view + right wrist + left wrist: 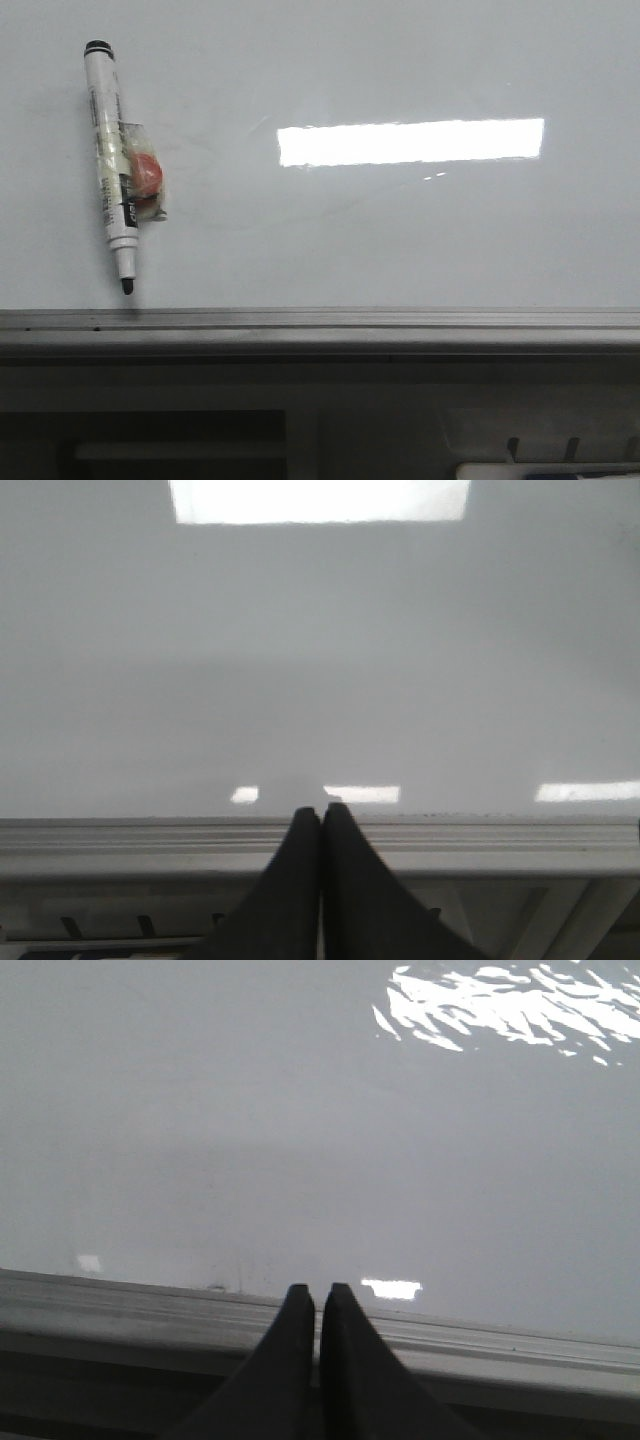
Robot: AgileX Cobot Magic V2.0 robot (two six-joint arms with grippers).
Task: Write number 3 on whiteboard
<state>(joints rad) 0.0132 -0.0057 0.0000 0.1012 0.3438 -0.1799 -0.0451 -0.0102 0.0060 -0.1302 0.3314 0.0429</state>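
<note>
The large glossy pale grey-white whiteboard (400, 240) fills the front view, lying flat as the surface, with a grey metal rail (320, 325) along its near edge and a bright rectangular light reflection (410, 141) right of centre. No black marker line shows anywhere on it — only faint grey smudges of old strokes (290, 205) near the middle. So the number 3 is not yet written, and by my reading the task is at its very start: 0 strokes made.

On the left part of the board lies a white marker with a black cap end and bare black tip (110, 160), its tip pointing toward the rail and stopping just short of it. A small reddish-orange piece wrapped in clear tape (145, 180) is fixed to the marker's side.

The left pincer (318, 1300) has its 2 black fingers pressed together, holding nothing, poised over the rail in its wrist view. The right pincer (321, 820) is likewise closed and empty over the rail. Neither arm appears in the front view.

What seems left: pick up the marker, bring its tip to the board, draw the 3 — the whole job.
</note>
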